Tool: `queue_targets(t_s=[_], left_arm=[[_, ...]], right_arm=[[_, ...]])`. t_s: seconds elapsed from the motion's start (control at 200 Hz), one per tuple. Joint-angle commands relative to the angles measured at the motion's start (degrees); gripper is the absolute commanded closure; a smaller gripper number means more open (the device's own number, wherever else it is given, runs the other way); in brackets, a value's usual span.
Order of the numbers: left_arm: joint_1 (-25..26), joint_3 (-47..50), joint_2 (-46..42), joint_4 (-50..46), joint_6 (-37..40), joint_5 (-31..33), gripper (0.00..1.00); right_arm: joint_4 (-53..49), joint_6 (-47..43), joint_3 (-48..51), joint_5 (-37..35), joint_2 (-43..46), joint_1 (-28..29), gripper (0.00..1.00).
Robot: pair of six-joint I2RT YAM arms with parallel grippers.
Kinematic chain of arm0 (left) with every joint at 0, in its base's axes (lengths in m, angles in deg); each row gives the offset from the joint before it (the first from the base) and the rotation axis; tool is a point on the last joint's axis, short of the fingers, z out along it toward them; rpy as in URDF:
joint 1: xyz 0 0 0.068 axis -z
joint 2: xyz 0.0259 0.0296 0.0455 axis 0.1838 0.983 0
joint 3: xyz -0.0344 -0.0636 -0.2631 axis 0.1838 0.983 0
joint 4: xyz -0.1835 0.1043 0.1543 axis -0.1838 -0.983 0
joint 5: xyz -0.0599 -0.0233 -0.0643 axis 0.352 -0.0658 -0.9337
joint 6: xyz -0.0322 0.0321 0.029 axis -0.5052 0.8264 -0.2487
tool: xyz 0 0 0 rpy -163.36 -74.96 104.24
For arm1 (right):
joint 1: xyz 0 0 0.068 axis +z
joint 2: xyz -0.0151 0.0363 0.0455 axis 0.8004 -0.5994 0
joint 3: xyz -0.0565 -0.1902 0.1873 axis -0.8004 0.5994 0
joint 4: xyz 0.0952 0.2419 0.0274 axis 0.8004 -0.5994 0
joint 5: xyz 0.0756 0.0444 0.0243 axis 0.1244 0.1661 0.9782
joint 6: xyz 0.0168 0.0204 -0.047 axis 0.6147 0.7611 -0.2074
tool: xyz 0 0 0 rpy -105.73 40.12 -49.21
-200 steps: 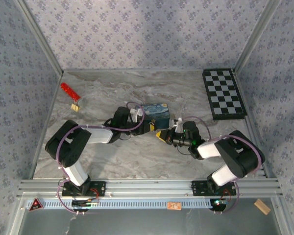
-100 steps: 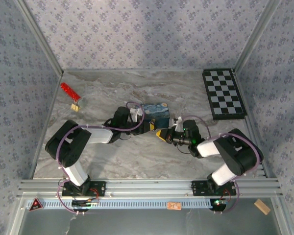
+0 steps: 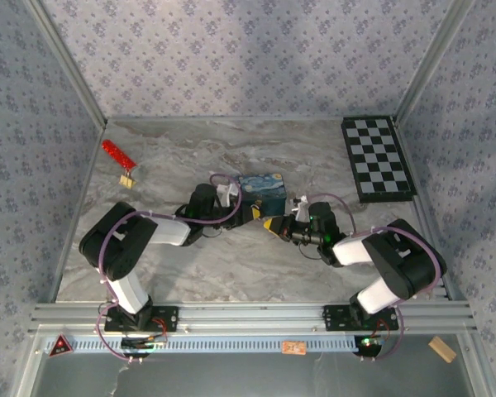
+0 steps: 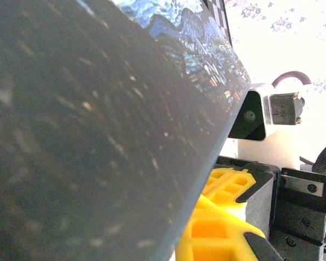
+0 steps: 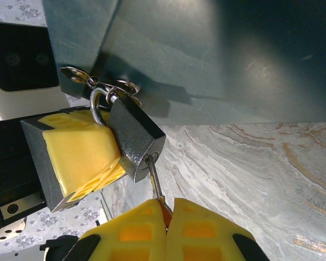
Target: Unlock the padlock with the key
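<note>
Key [image 5: 154, 175] seated in padlock [image 5: 135, 142]; my right end effector [image 5: 167, 206] pinches it from 4 o'clock. Next: twist. Left end effector [image 3: 248, 217]: cannot tell.

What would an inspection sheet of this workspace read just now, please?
Surface: grey marble-patterned tabletop, no spills seen.
Job's things: small dark metal padlock hangs by its silver shackle from the hasp of the blue painted box; silver key sits in its keyhole.
Clutter: black-and-white checkerboard far right; red strip with small gold piece far left.
Grippers: right gripper shut on the key; left gripper beside the padlock, grip unclear.
Cables: purple cables loop along both arms.
Surroundings: floral-patterned walls, aluminium frame.
</note>
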Motion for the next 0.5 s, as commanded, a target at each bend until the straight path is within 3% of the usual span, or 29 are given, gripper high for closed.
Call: queue_targets(t_s=[0.0, 0.495], left_arm=[[4.12, 2.02, 0.17, -0.90, -0.58, -10.77, 1.00], [2.51, 2.98, 0.22, 6.04, -6.19, -8.69, 1.00]], right_arm=[[10.89, -0.45, -4.92, -4.67, 0.16, -1.24, 1.00], [19.76, 3.96, -4.94, -0.46, -4.93, -5.09, 1.00]])
